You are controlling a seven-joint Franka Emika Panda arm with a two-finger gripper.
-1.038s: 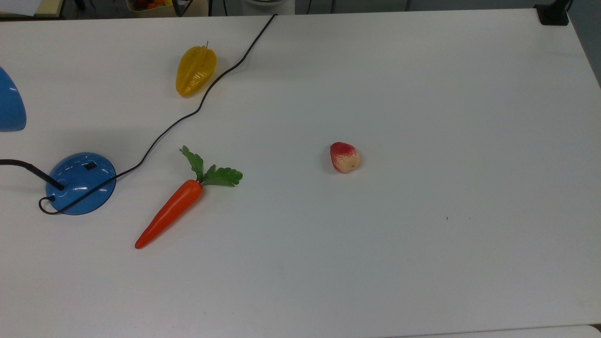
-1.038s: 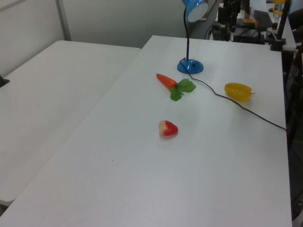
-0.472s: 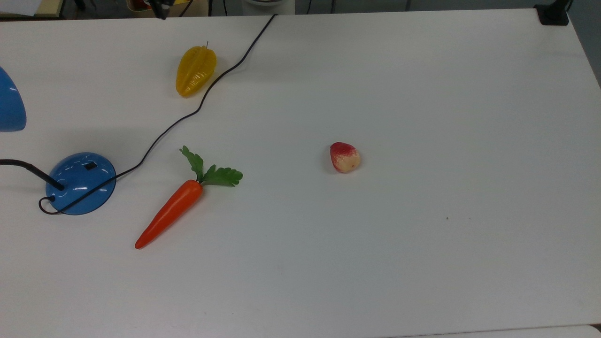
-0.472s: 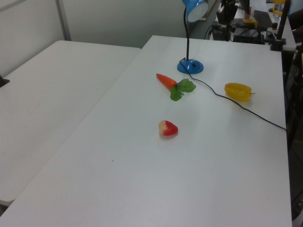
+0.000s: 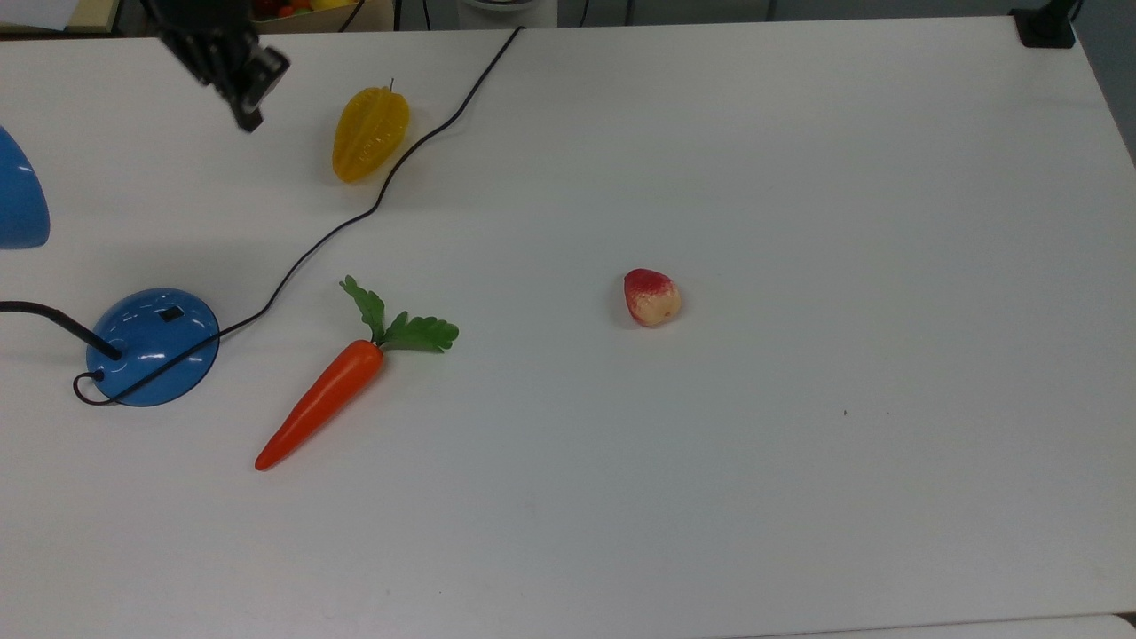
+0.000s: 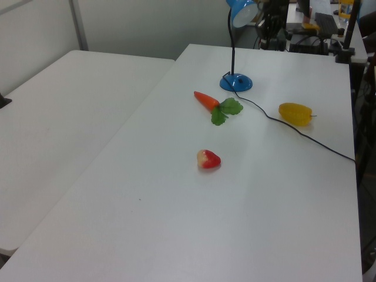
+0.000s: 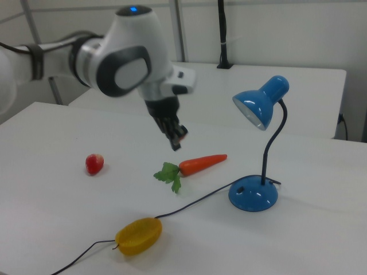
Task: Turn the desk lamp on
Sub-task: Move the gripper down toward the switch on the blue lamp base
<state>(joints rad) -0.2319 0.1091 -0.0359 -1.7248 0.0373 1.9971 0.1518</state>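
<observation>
I see the desk lamp (image 5: 151, 346) at the top view's left edge, beside the carrot (image 5: 321, 404). My gripper (image 5: 247, 114) hangs above the table (image 5: 799, 177) near the starfruit (image 5: 369, 133), fingers pressed together on nothing.

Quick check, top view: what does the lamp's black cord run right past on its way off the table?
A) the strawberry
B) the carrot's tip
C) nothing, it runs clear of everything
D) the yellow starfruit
D: from the desk lamp the cord curves up along the top view's right side of the yellow starfruit, well away from the strawberry and from the carrot.
</observation>
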